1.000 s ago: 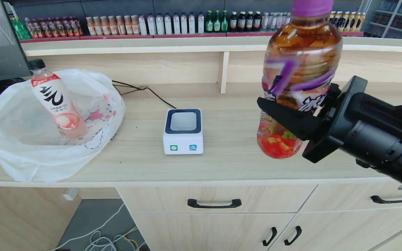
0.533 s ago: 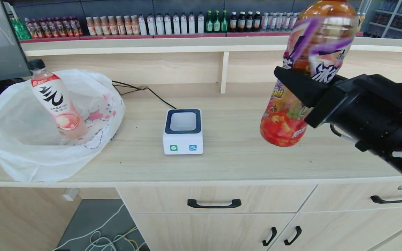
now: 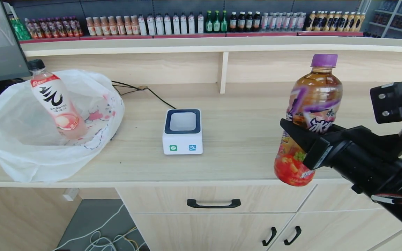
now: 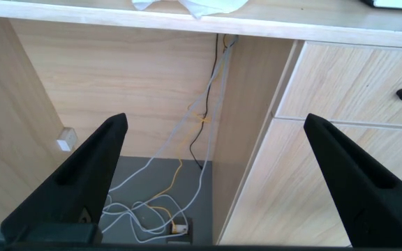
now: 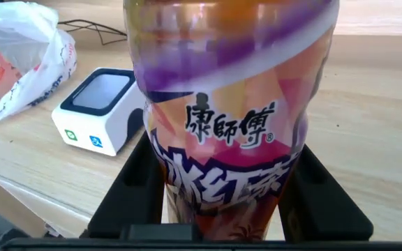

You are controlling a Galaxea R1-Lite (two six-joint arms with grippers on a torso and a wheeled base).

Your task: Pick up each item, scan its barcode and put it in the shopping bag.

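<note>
On the tabletop point(image 3: 243, 139) the scanner point(image 3: 183, 130) sits well apart; right tool point(image 3: 304, 136) pinches the tea bottle point(image 3: 314, 101), which may slip when tilted

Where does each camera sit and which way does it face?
Head view: on the head, looking down at the light wooden counter; the right gripper holds the purple-capped tea bottle.
Left wrist view: slightly above counter height, facing cabinet side and floor cables; left gripper open.
Right wrist view: behind that bottle between its fingers, facing the white square scanner.
Shared: head and right wrist views both show bottle, scanner, white plastic shopping bag.
</note>
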